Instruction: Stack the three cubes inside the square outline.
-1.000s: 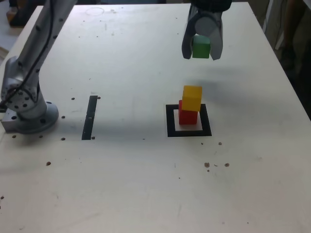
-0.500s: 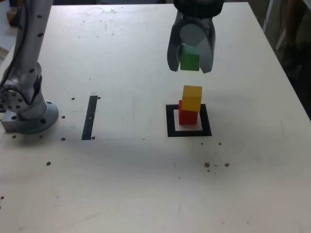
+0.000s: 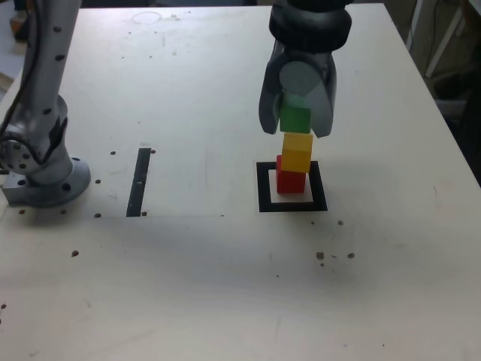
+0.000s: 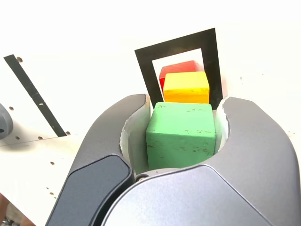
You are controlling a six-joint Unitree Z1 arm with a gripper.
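3 cubes (image 4: pixel 181 132), 1 square outline (image 4: pixel 216 66), 1 strip (image 4: pixel 35 95)

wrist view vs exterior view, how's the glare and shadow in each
Wrist view: tabletop washed out to near white around the black square outline, red cube pale on top, green cube clear enough to show scuffs; exterior view: tabletop dimmer and greyer, brighter toward the far side, soft shadow without a sharp edge across the near part.
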